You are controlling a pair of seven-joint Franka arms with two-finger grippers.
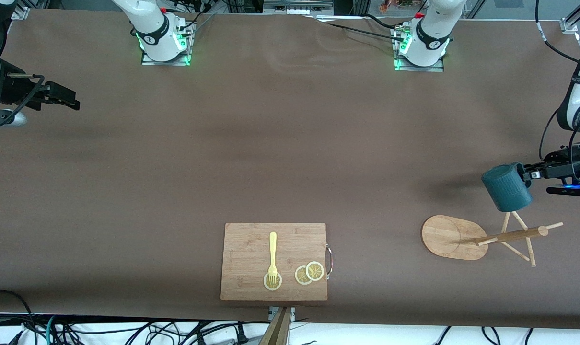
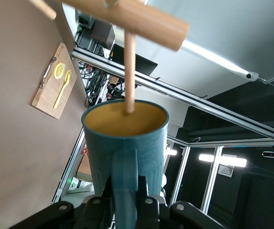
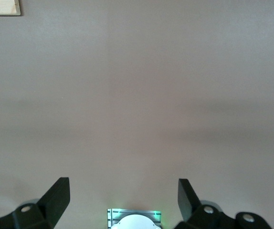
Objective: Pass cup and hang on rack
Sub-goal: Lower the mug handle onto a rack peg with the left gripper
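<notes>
The dark teal ribbed cup (image 1: 506,188) hangs in the air in my left gripper (image 1: 527,173), which is shut on its handle, at the left arm's end of the table. In the left wrist view the cup (image 2: 127,138) shows its yellowish inside, with my left gripper (image 2: 125,191) clamped on the handle. A thin peg (image 2: 130,71) of the bamboo rack (image 1: 450,237) reaches into the cup's mouth. The rack's pole (image 1: 510,235) and pegs are just below the cup. My right gripper (image 1: 72,101) waits open and empty at the right arm's end, and it also shows in the right wrist view (image 3: 123,191).
A rectangular bamboo cutting board (image 1: 251,249) lies near the table's front edge, with a yellow fork (image 1: 272,256) and lemon slices (image 1: 309,273) on it. It also shows in the left wrist view (image 2: 44,98). The two arm bases stand along the back edge.
</notes>
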